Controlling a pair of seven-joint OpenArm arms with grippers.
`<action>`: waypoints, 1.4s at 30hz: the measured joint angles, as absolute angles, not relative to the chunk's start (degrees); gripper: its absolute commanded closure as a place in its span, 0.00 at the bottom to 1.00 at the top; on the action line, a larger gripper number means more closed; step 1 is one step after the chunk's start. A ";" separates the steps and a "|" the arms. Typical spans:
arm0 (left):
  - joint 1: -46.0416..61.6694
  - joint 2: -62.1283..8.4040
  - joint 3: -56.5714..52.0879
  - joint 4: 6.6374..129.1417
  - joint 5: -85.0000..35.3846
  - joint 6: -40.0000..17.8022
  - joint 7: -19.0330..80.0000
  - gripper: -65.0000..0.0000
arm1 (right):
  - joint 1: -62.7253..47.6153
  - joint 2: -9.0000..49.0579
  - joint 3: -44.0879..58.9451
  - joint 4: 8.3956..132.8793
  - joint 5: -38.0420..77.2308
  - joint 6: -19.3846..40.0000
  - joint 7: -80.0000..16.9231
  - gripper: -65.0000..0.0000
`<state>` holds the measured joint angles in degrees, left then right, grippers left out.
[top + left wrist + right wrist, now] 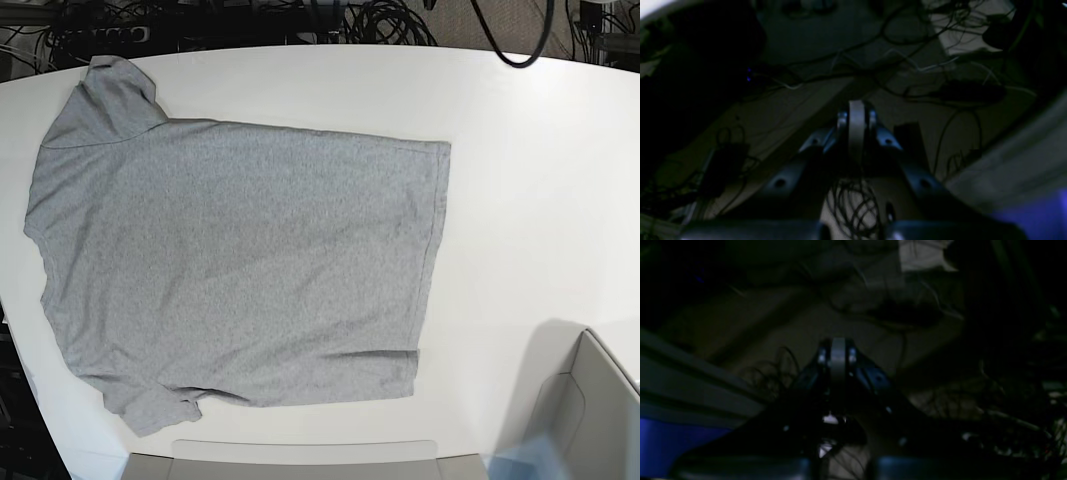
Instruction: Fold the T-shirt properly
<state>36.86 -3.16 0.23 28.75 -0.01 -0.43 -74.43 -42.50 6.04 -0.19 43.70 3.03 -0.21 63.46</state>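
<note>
While the T-shirt (235, 265) lies spread flat, plain side up, on the left part of the white bench (520, 180), we see neither arm over it. In the dim wrist views our right tool (838, 351) and left tool (857, 115) are both closed on nothing, over floor cables (853, 203).

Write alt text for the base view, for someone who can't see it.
A grey T-shirt lies spread flat, plain side up and unfolded, on a white table, its hem toward the right and its sleeves at the left. No arm is in this view; cables run along the far edge, and a grey box sits at the lower right.
</note>
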 measured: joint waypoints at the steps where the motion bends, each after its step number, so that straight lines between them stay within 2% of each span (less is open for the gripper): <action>1: 38.41 -3.16 0.23 32.16 0.03 -0.08 -74.89 0.99 | -45.23 6.17 -0.08 48.53 3.14 -0.01 63.55 0.99; 5: 44.21 -3.09 0.23 44.82 -0.03 -0.45 -74.94 0.99 | -52.07 7.31 1.56 63.66 6.04 0.12 63.55 0.99; 11: 48.69 -3.18 0.23 56.51 -0.08 -0.38 -75.02 0.99 | -60.10 9.93 2.90 81.47 19.53 -0.10 53.60 0.99; 15: 49.63 -3.18 0.23 61.41 -0.08 -0.25 -74.87 0.89 | -64.55 16.36 3.27 92.75 29.10 -0.23 48.40 0.98; 17: 49.34 -3.05 0.23 64.36 -0.05 -0.34 -75.05 0.83 | -66.94 20.12 3.57 97.30 34.15 -0.45 44.14 0.91; 19: 48.73 -3.05 0.23 66.35 -0.05 -0.34 -74.78 0.78 | -68.84 22.68 4.58 100.51 39.09 0.01 39.77 0.78; 22: 50.41 -3.20 0.23 69.97 -0.08 -0.36 -71.88 0.76 | -69.71 24.21 7.92 102.04 48.53 -0.25 35.59 0.61; 24: 51.13 -3.18 0.23 71.96 -0.08 -0.27 -69.71 0.76 | -69.54 24.25 11.18 101.73 50.76 -0.19 32.82 0.56; 28: 50.57 -3.16 0.25 73.49 -0.03 -0.40 -65.23 0.76 | -69.36 23.73 18.17 101.54 55.48 -0.10 25.32 0.56; 33: 50.52 -3.16 0.40 73.58 -0.05 -0.40 -64.69 0.76 | -64.93 24.18 23.99 99.15 61.08 0.54 14.61 0.56; 37: 50.33 -3.18 0.45 73.52 -0.03 -0.40 -64.71 0.76 | -59.75 23.31 29.50 96.36 64.60 7.84 6.04 0.56; 42: 50.33 -3.18 0.45 73.49 -0.05 -0.38 -64.62 0.76 | -50.85 19.11 38.11 92.62 63.05 9.39 -8.78 0.56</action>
